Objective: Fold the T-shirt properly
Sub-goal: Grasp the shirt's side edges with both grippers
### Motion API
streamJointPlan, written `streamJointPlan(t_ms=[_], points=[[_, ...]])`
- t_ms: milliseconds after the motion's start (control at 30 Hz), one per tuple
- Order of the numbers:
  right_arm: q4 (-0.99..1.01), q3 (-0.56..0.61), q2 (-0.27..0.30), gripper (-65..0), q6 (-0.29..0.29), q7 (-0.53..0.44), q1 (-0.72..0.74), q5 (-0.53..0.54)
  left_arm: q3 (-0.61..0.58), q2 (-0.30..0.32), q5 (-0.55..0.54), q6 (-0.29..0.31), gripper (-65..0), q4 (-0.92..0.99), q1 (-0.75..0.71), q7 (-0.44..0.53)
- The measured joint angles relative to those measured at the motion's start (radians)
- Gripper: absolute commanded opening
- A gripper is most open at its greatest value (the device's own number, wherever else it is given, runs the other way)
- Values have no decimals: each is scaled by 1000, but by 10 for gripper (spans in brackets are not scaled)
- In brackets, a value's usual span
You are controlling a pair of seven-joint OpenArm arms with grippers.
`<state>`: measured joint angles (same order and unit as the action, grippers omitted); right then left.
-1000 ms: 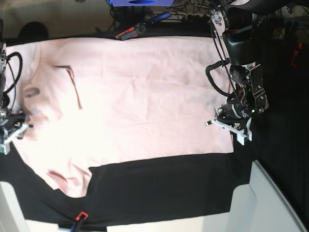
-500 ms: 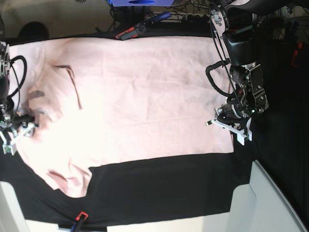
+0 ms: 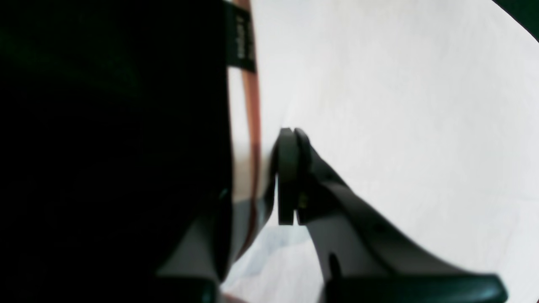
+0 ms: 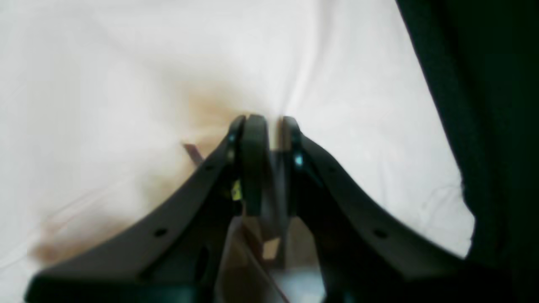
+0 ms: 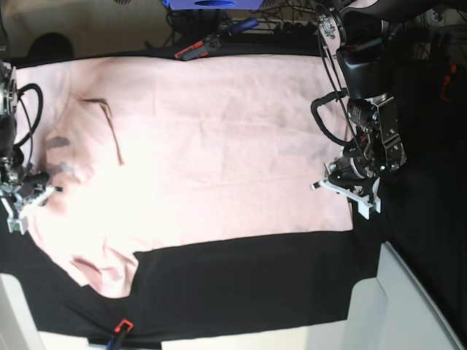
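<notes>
The pale pink T-shirt (image 5: 219,146) lies spread flat, plain side up, with a sleeve at the lower left. My left gripper (image 5: 350,192) sits at the shirt's right edge. In the left wrist view its fingers (image 3: 293,134) are pressed together, with a crease of T-shirt (image 3: 400,105) running up from their tips. My right gripper (image 5: 26,197) rests on the shirt's left edge. In the right wrist view its fingers (image 4: 273,124) stand almost together, with a thin fold of T-shirt (image 4: 126,63) pinched between them.
A black table cloth (image 5: 241,284) lies under the shirt. A red and black clamp (image 5: 198,48) and cables lie along the far edge. Another red and black tool (image 5: 120,328) is at the near edge. A white panel (image 5: 408,306) fills the lower right corner.
My right gripper narrowed its jaws at the shirt's left edge, closing them on the cloth. The left arm has not moved.
</notes>
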<state>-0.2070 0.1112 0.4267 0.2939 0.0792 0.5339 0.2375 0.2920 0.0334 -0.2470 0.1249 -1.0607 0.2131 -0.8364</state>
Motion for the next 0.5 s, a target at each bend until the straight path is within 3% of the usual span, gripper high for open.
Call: streamJointPlan(t_ms=[167,267,333,500], points=[[-3,0,1,-650,0,1,0,0,-4,-1,1,0,-588,-2,0,0],[-6,0,7,-649,1,8,0,0,-10,-13,12,-7,-596,-63,-21,-27],[-30,0,18,-649,2,8,-6,-3,-10,-23,13,-7,-650,-105,-39,-30],[-50,-3,29,-649,-1,1,-10,-3,-11,-25,11,-1,-650,-137,-42,-31]])
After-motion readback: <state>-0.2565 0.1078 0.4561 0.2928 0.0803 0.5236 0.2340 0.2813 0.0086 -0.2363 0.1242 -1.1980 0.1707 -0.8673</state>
